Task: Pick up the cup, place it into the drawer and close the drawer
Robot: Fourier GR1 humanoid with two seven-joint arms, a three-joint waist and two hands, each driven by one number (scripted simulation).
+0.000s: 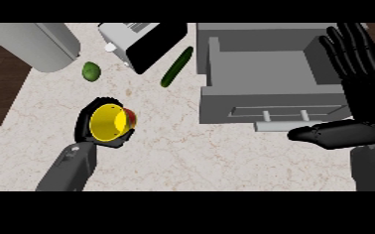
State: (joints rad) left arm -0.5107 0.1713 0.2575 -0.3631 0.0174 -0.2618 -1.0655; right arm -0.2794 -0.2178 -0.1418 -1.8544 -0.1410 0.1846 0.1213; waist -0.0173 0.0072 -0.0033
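Where counter [190, 144] meets wood floor [13, 84], pale marble beneath open drawer [271, 74].

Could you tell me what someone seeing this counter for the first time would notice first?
Most striking is the bright yellow cup at the left of the counter, with the left hand curled round it. Next comes the open grey drawer at the right, nothing showing inside it, with the right hand open beside it, fingers up. Farther back lie a long green cucumber and a small lime.
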